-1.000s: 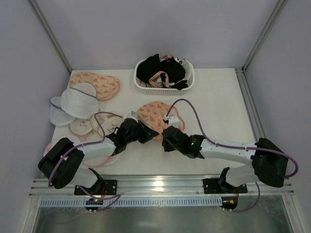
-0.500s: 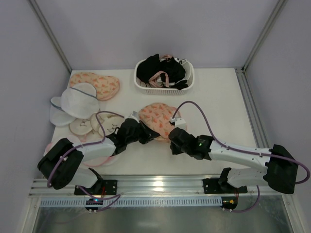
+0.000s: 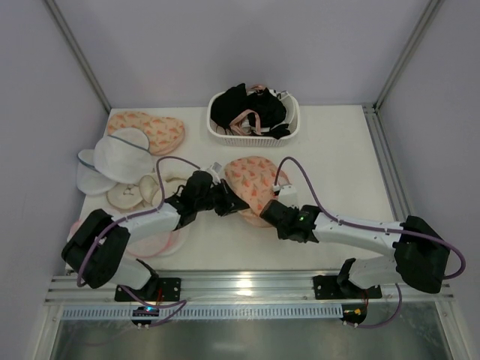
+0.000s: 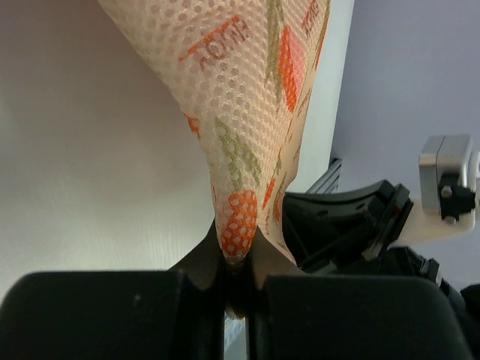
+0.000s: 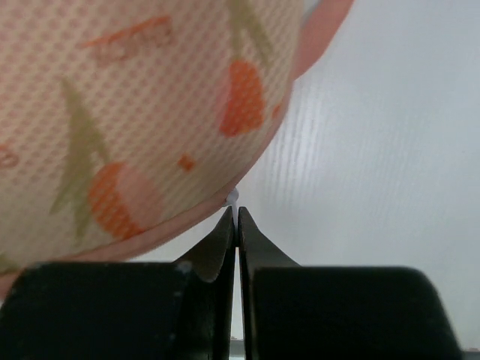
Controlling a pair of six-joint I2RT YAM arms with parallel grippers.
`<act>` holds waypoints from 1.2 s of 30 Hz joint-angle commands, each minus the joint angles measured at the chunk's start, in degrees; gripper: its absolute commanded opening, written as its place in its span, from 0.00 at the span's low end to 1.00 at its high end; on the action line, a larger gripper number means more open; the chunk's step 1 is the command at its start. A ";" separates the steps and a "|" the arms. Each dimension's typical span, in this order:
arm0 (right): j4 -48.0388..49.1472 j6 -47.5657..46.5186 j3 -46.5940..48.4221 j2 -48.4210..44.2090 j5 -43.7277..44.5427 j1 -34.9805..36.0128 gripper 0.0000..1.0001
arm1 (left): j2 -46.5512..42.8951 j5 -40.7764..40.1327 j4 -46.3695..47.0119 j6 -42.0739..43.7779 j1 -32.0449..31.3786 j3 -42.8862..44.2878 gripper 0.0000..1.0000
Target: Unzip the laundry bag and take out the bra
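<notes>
I'm pinching a fold of the laundry bag at its left edge with the left gripper. The bag's lying mid-table between both arms, long axis running far-left to near-right. The right gripper is pressing shut against the pink rim at the near end, so the right arm's nearer the zip. Can't tell if that white speck is the pull.

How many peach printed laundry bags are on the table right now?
2 peach bags: one lies mid-table, pinched by the left hand; the other sits far left, beside the white mesh bags. More may be hidden beneath.
</notes>
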 commanded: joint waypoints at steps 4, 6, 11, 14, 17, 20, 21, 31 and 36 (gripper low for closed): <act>-3.68 1.93 -0.69 0.38 8.25 -6.55 0.04 | 1.86 11.27 -4.27 9.36 0.78 4.10 0.00; -3.67 1.31 -0.43 0.12 9.05 -8.22 0.04 | 2.92 13.03 -5.77 12.00 0.69 5.16 0.00; -3.32 -1.76 0.71 -2.08 11.25 -10.16 0.04 | 4.68 14.53 -7.10 16.21 0.69 7.36 0.02; -3.06 -2.91 0.80 -2.52 10.99 -10.16 0.04 | 7.05 14.70 -8.15 18.86 0.78 9.81 0.12; -2.62 -3.17 0.37 -2.69 9.94 -10.08 0.04 | 11.09 15.41 -5.17 19.57 0.78 12.10 0.50; -1.74 -3.17 -0.51 -3.57 8.27 -10.08 0.04 | 14.34 14.63 -1.31 17.20 0.78 13.51 0.71; -1.56 -3.26 -0.69 -3.92 7.74 -10.16 0.04 | 14.87 14.10 -0.77 16.59 0.87 13.60 0.77; 6.82 -7.11 -2.62 -7.51 -2.86 -10.08 0.04 | -1.01 -2.77 -4.54 7.71 0.52 0.70 0.94; 20.75 -10.38 -7.10 -11.13 -34.07 -9.90 0.04 | -13.85 -4.63 -7.45 1.04 -0.63 -9.59 0.95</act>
